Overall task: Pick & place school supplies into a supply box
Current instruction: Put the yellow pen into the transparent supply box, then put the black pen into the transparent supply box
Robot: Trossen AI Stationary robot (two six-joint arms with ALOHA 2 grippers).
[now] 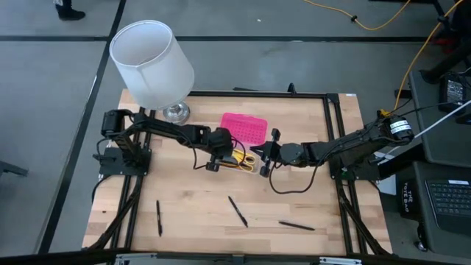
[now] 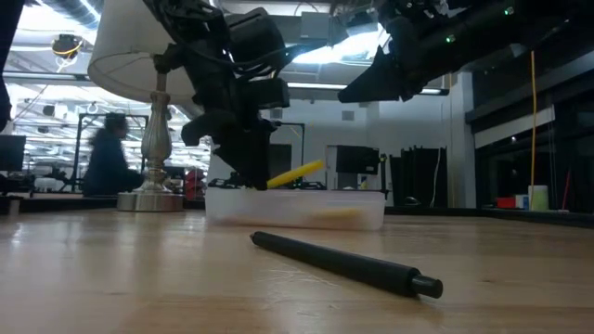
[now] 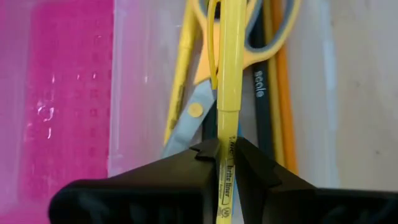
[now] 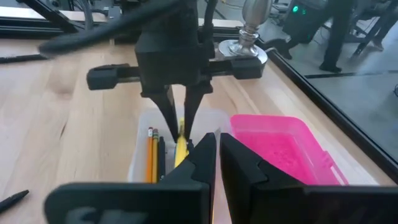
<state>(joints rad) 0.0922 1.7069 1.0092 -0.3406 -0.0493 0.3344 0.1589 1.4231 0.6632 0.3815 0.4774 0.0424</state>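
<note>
high view: the left gripper [image 1: 218, 156] hangs over the clear base of the supply box [image 1: 245, 160] near the middle of the table [image 1: 184, 199]; the pink lid [image 1: 245, 128] lies open beside the base, toward the lamp [image 1: 152, 62]; the right gripper [image 1: 269, 153] waits just beside the box on its other side; three black pens [image 1: 238, 211] lie apart on the wood near the front edge.
low view: a yellow highlighter [image 2: 295, 173] slants up out of the box base under the dark left fingers; one black pen lies in front on the table.
left wrist view: the left gripper's fingers [image 3: 186, 167] are clamped on the yellow highlighter, whose far end sticks up above the base; beneath it lie yellow-handled scissors [image 3: 199, 93], a yellow pencil, a black pencil and an orange pencil.
right wrist view: the right gripper's fingers [image 4: 205, 155] stand nearly closed, holding nothing, facing the left gripper above the box.
</note>
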